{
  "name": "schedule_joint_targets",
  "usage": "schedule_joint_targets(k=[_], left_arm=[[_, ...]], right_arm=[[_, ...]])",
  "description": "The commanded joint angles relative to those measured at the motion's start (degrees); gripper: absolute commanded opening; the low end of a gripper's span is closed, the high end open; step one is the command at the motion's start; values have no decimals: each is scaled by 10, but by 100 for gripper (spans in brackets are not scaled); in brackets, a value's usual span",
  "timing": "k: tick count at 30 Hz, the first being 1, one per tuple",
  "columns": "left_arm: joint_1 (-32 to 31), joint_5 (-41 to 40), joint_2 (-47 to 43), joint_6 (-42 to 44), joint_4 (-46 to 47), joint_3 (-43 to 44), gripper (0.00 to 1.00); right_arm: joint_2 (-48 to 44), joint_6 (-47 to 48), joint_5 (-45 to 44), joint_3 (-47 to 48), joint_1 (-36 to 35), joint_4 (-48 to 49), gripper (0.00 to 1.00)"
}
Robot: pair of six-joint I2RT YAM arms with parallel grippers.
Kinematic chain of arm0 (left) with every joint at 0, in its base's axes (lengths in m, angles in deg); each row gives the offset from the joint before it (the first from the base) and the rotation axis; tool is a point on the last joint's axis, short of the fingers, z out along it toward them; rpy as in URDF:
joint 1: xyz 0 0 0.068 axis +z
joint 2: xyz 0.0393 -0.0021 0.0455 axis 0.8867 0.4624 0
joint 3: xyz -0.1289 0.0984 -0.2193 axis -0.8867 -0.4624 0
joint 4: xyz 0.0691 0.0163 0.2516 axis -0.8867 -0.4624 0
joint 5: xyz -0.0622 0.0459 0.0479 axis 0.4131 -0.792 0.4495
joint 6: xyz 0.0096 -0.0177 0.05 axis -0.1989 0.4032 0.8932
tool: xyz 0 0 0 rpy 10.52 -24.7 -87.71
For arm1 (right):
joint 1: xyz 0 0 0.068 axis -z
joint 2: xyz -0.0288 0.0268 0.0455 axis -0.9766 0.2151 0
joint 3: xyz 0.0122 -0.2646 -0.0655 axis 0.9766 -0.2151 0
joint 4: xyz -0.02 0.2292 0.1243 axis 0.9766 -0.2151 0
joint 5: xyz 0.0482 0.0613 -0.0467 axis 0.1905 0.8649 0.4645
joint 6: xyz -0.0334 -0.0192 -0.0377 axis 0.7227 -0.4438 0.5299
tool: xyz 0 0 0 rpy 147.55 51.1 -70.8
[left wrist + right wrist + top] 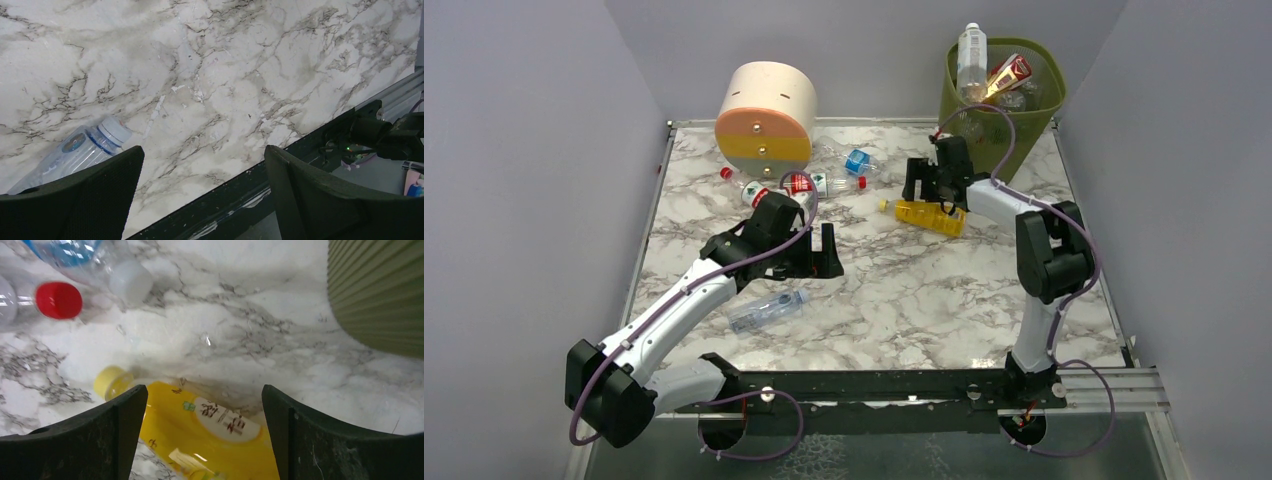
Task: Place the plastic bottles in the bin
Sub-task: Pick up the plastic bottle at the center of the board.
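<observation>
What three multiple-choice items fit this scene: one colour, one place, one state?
1. What colour is the bin? A. blue B. olive green C. white
2. Where is the yellow bottle? A. inside the bin B. on the table, below the right gripper C. on the floor
3. How are the left gripper's fingers? A. open, empty B. shut on a bottle C. shut, empty
Answers: 1 B, its wall is olive green. 2 B, the right wrist view shows it lying on the table under the open fingers. 3 A, the left wrist view shows only table in the wide gap.
</observation>
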Motion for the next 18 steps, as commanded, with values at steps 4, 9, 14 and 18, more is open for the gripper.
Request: schedule_joint_targets(k=[4, 9, 14, 18], left_arm=[[3, 14, -10, 1, 10, -6, 97], [3, 19, -15, -3, 17, -22, 97], [2, 26, -10, -8, 30, -27, 97], [2, 28, -8, -11, 36, -26, 97]], right_arm=[[-72, -16, -22, -91, -4, -6, 87], [-159, -12, 3, -179, -5, 8, 87], [-228, -4, 28, -243, -27, 4, 87], [-272, -7, 16, -275, -75, -14, 89]])
